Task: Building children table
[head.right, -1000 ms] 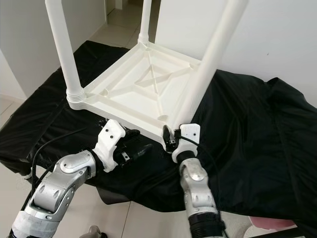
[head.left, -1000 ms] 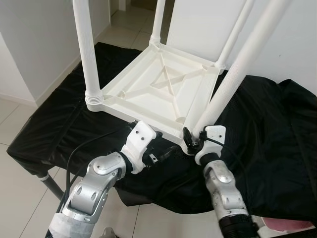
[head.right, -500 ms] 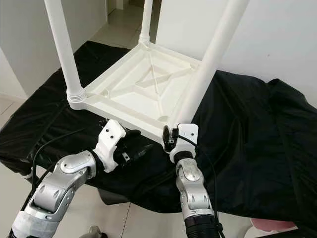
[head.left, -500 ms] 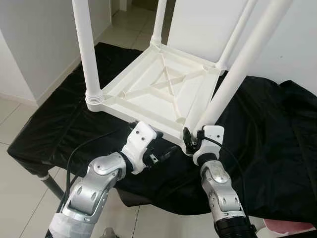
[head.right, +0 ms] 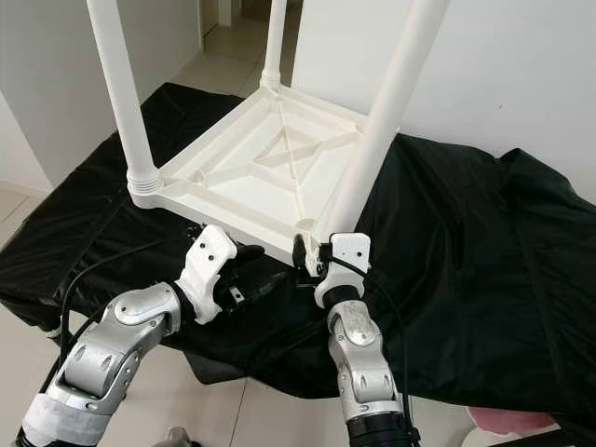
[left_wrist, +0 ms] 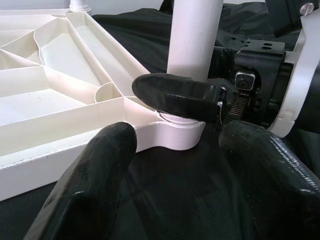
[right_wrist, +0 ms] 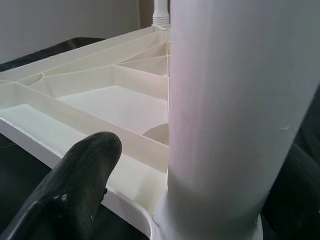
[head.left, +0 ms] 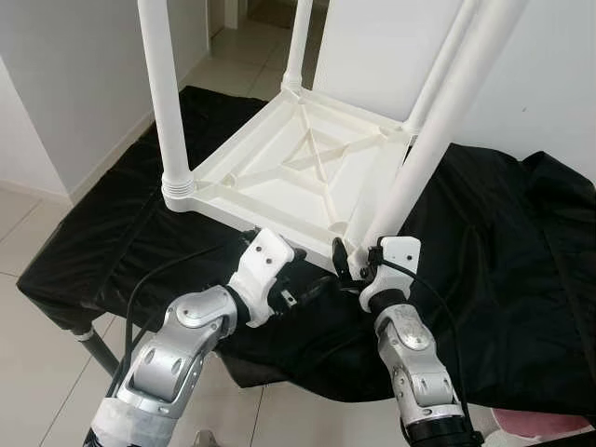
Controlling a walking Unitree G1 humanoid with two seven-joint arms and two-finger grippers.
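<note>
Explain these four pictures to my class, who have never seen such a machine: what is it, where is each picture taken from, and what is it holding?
This is a walking robot with two silver arms, each ending in two long black fingers. The two wide pictures come from cameras in its head, looking down; the two close ones come from cameras on its wrists. On a black cloth lies a white plastic children's table, upside down, legs pointing up. The right gripper has its fingers around the base of the nearest leg, where it meets the corner of the table. The left gripper hovers open just beside that corner, holding nothing. The left wrist picture shows one right finger lying across the leg.
</note>
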